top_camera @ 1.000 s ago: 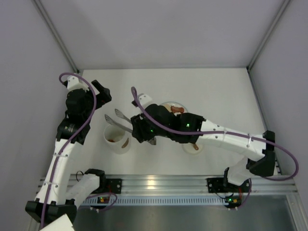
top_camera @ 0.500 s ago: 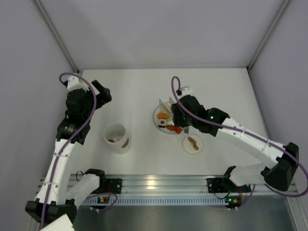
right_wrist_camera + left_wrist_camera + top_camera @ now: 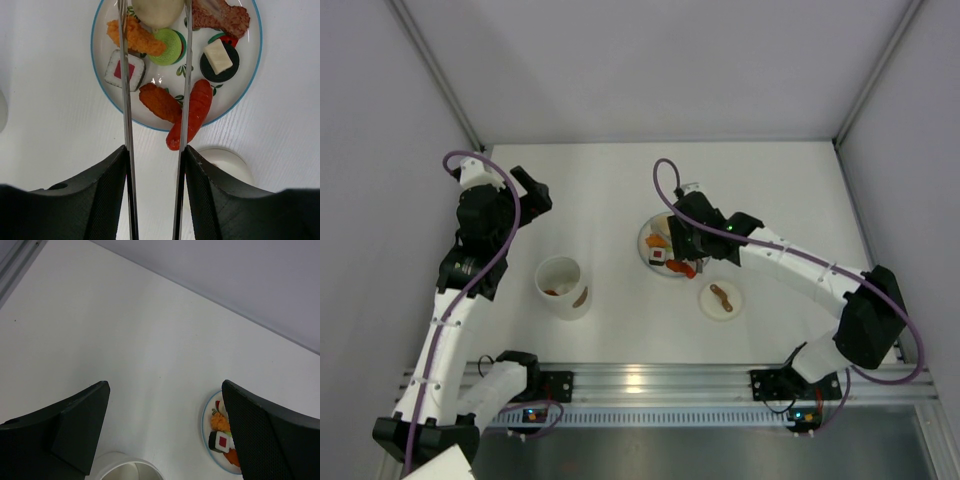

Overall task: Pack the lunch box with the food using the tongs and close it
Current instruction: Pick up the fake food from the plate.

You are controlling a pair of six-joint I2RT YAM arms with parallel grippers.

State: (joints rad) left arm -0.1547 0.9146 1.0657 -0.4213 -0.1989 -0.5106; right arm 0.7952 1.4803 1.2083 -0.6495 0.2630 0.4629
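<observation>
My right gripper [image 3: 156,165] is clamped on the tongs [image 3: 126,100], their arms spread over food [image 3: 160,102] on the plate [image 3: 97,55]; my left gripper [image 3: 165,412] gapes, empty.

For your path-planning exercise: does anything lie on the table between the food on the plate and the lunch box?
Nothing visible does: only bare table lies between the food and the lunch box.

So that's one plate [image 3: 104,75] with roughly eight food pieces [image 3: 161,102] on it, one white tub [image 3: 570,305] and one small white disc [image 3: 708,300]. Only one pair of tongs [image 3: 126,100], tbh.
</observation>
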